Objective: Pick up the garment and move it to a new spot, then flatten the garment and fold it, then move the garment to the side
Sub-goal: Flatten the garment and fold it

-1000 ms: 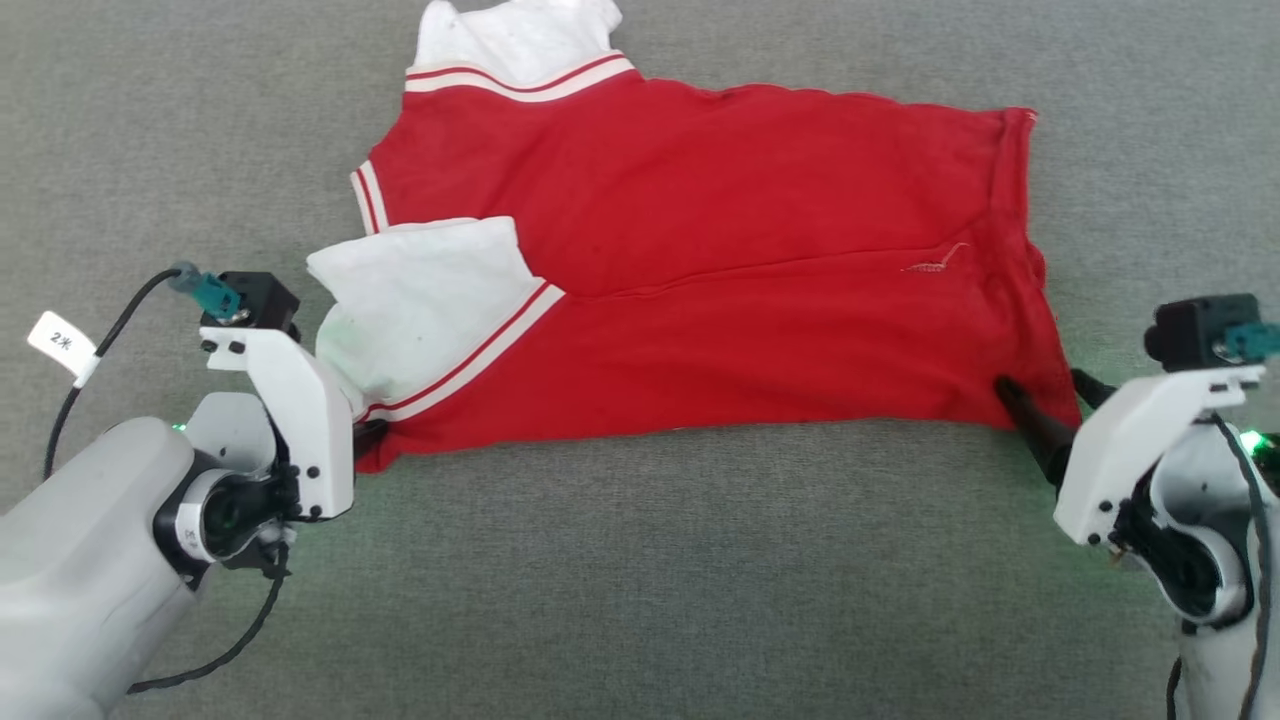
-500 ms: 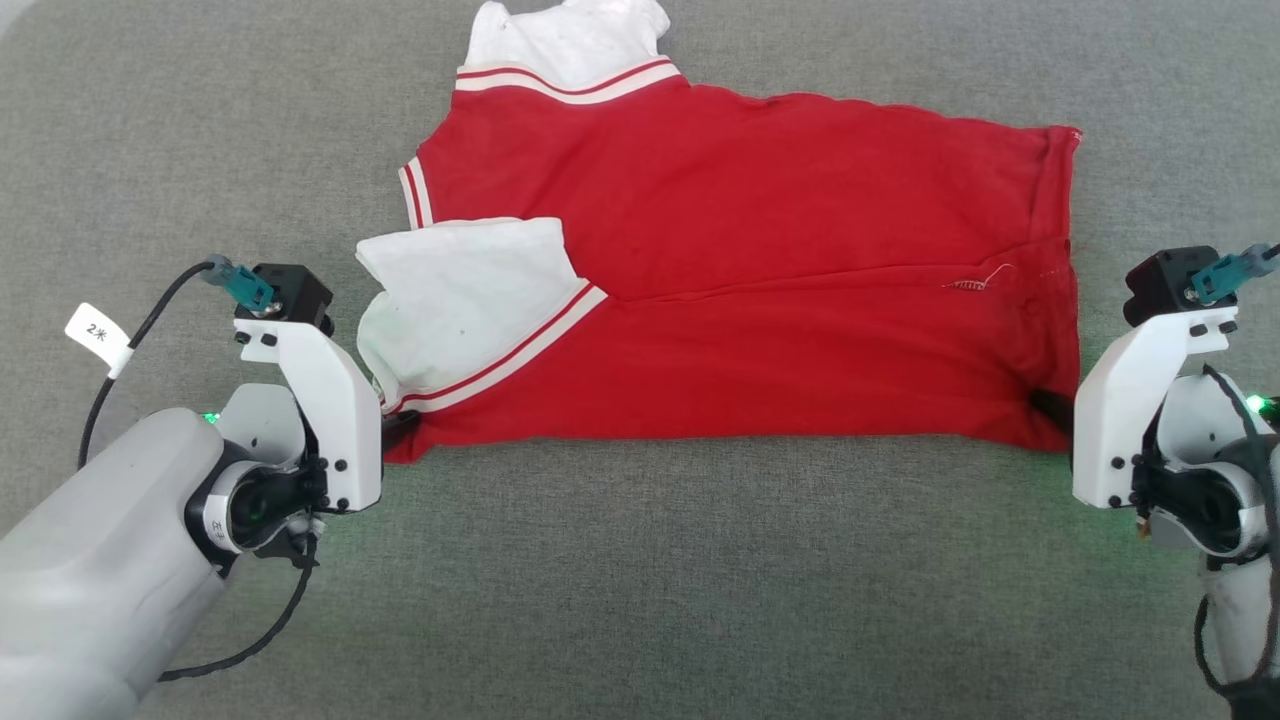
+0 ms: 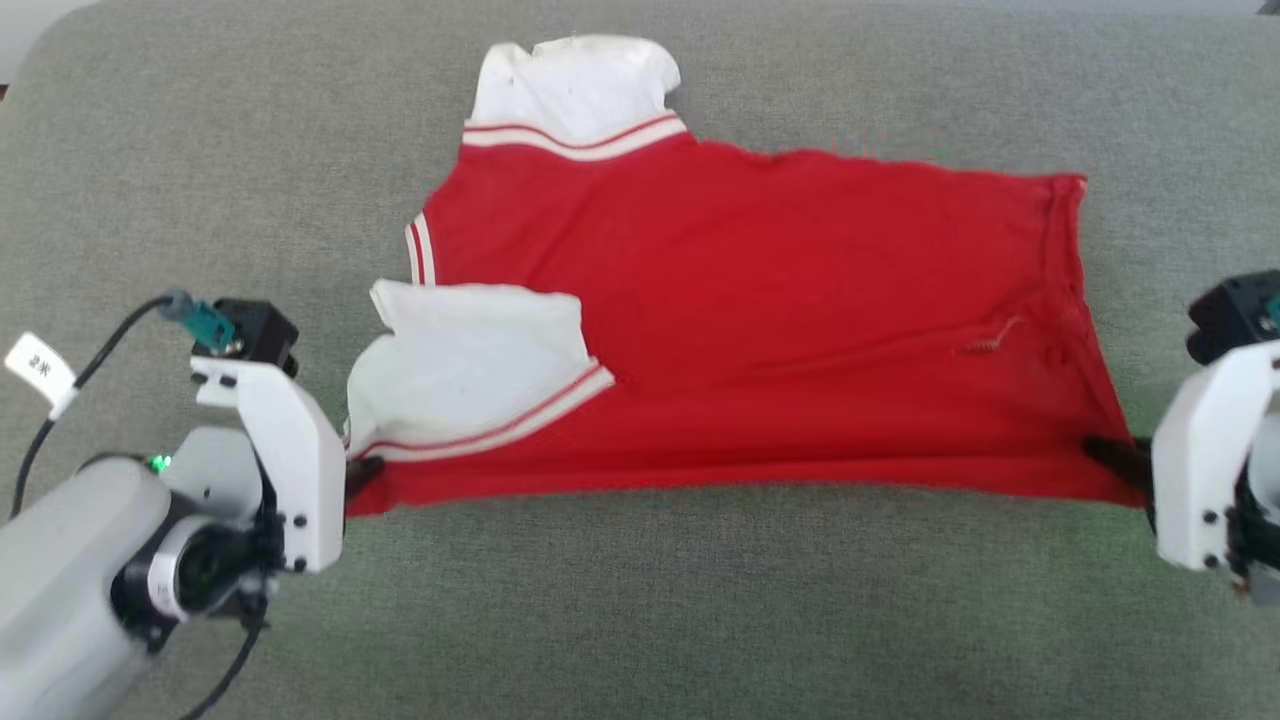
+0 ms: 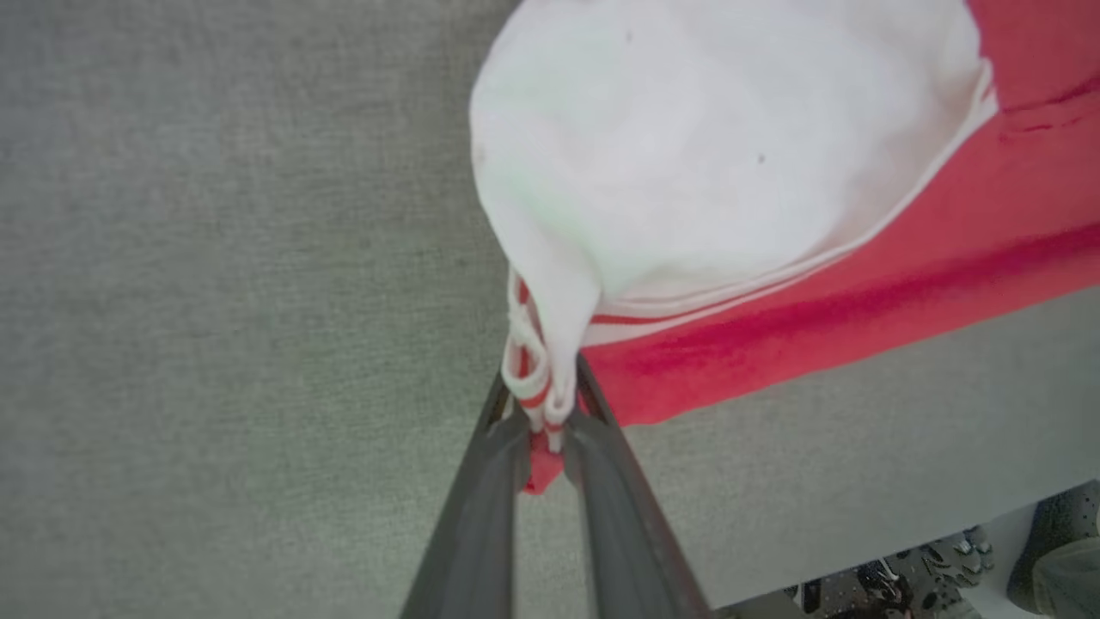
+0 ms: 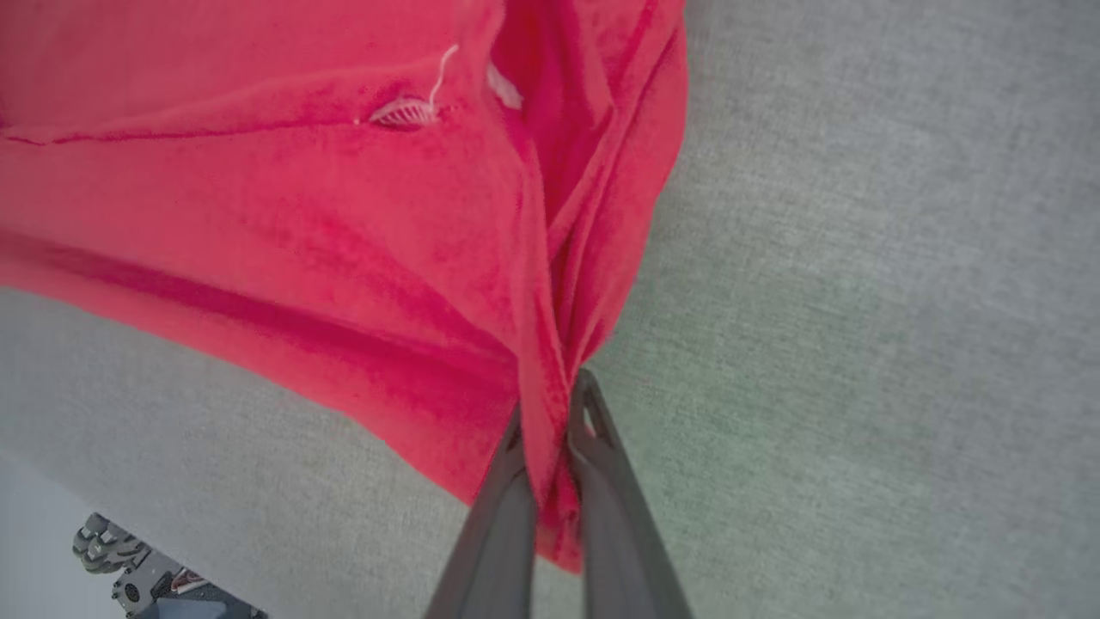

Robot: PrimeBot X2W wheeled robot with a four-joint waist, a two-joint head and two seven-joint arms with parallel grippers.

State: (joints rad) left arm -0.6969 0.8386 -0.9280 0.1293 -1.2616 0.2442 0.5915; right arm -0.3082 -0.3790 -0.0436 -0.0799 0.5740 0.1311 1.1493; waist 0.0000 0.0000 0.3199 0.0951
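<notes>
The red sports shirt (image 3: 760,330) lies spread on the grey fabric surface (image 3: 640,600), pulled taut between the two pincers. The left gripper (image 4: 543,413) is clamped on the bunched corner right under the white sleeve (image 4: 687,146). The right gripper (image 5: 550,404) pinches the opposite hem corner, with red cloth gathered between its fingers.

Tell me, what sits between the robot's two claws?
The red shirt: in the head view its near edge runs from the left claw to the right claw, each pinching a corner.
</notes>
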